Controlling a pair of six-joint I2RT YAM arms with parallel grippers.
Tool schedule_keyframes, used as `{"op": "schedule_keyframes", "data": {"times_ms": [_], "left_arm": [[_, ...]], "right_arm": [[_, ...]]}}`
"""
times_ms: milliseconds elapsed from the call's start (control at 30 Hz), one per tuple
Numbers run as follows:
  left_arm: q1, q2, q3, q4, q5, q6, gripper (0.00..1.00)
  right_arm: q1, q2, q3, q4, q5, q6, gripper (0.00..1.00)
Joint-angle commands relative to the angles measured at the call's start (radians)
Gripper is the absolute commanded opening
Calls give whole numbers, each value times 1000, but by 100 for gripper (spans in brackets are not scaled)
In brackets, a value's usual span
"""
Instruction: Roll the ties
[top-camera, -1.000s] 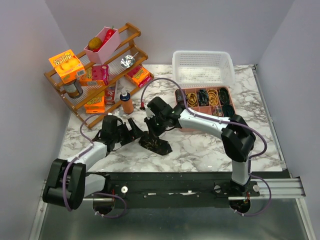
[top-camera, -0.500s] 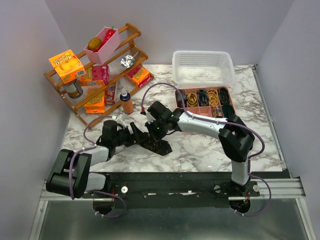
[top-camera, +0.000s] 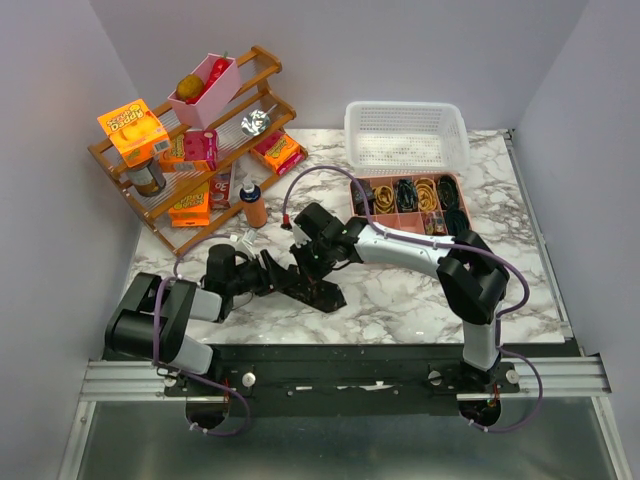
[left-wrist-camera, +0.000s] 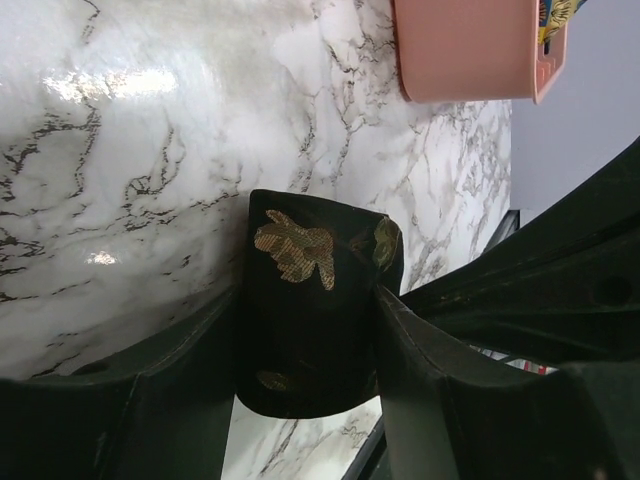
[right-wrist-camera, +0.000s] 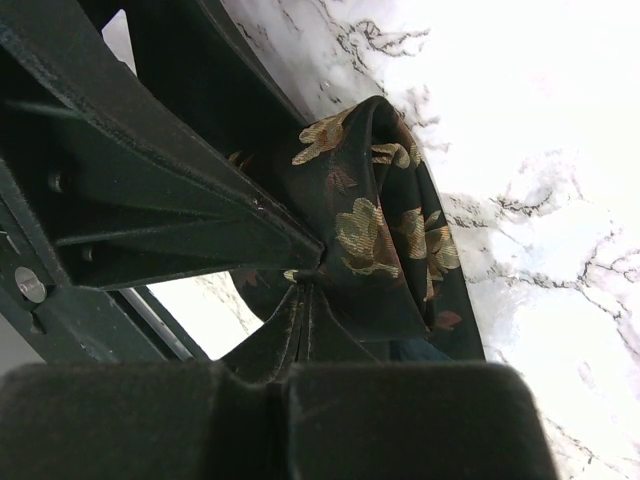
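Two robot arms meet over a single tie on a marble table, the dark fabric lying on the near, left side of the pink tray and well apart from it. The left gripper reaches in from the side away from the pink tray; its wrist view shows the left gripper with its two fingers still partly open on either side of a folded, black stretch of the tie, a gold-brown leaf motif facing up and the pink tray visible beyond. The right gripper comes down from the pink tray's side and sits just beside the left one. In its own wrist view the right gripper has its tips pressed together on a pinched fold, with the tie looped in a loose curl just past them, above the marble. Inside the pink tray, rolled ties fill the far compartments as small gold and dark coils. Directly behind the pink tray stands a white basket. Farther left of the pink tray are a brown bottle and a wooden rack stocked with orange boxes.
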Motion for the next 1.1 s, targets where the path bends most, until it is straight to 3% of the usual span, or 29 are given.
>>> {"op": "schedule_keyframes", "data": {"times_ms": [0, 133, 367, 533, 800, 1067], "left_arm": [[-2, -1, -15, 34, 32, -7, 58], [-2, -63, -6, -14, -9, 7, 55], [-4, -263, 66, -371, -147, 119, 54], [-12, -361, 123, -530, -227, 166, 54], [-94, -392, 235, -768, -403, 225, 54], [-166, -352, 330, -927, -590, 234, 53]], "right_arm": [[14, -1, -16, -2, 30, 5, 1], [14, -24, -20, -4, 64, 5, 1], [14, -52, -31, -10, 110, 2, 1], [14, -46, -28, -10, 113, -3, 1], [14, 52, 30, -2, 67, 0, 1], [13, 103, 86, -27, 114, -3, 1]]}}
